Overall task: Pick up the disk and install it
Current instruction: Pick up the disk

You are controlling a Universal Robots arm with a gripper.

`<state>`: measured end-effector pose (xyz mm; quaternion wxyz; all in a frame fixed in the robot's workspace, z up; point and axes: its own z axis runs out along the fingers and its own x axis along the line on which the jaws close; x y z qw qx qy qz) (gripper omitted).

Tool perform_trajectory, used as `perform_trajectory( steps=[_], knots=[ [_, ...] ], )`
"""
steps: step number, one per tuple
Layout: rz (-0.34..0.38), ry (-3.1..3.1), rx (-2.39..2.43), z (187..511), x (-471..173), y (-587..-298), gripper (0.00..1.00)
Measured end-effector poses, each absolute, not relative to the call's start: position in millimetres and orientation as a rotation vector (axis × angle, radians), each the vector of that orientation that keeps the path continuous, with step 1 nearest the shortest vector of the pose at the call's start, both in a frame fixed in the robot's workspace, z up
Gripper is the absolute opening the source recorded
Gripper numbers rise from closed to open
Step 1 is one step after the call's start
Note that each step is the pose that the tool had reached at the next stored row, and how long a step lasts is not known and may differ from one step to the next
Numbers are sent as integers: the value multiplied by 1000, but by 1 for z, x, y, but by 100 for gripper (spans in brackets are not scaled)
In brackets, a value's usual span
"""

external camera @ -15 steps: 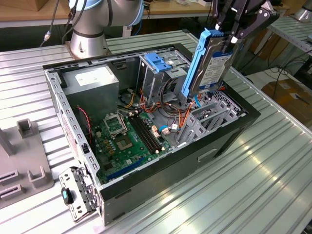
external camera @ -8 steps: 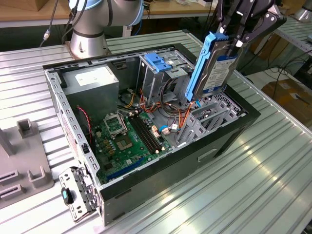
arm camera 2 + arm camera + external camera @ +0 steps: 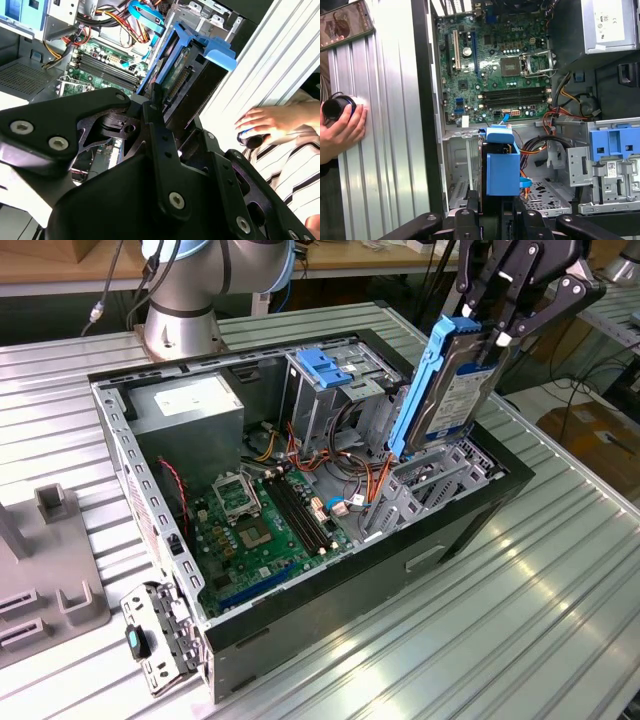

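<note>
Fingers (image 3: pixel 520 290) pinch disk (image 3: pixel 447 390) top; disk tilted, lower end above open bay (image 3: pixel 430 480) at case (image 3: pixel 350 620) corner, cables (image 3: pixel 375 475) just beside. Hand (image 3: pixel 342 127) on desk (image 3: pixel 385 125) near case.

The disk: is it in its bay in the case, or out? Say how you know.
Out. The disk, gripped by the pincer, stands tilted with most of it above the grey bay, not seated.

Disk (image 3: pixel 455 390) is up in the air, clamped at its top end in the gripper (image 3: pixel 488 330), standing on edge and tilted; silvery face, white label, bright blue carrier framing it, lower end just above the grey drive bay (image 3: pixel 430 480)
</note>
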<state>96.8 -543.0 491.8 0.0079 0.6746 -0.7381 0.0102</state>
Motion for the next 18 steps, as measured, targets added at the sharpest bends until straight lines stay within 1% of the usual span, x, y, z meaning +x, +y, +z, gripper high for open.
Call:
perform_trajectory(
  steps=[18],
  knots=[
    [32,-2307,2109,490,98,-547,35]
  ],
)
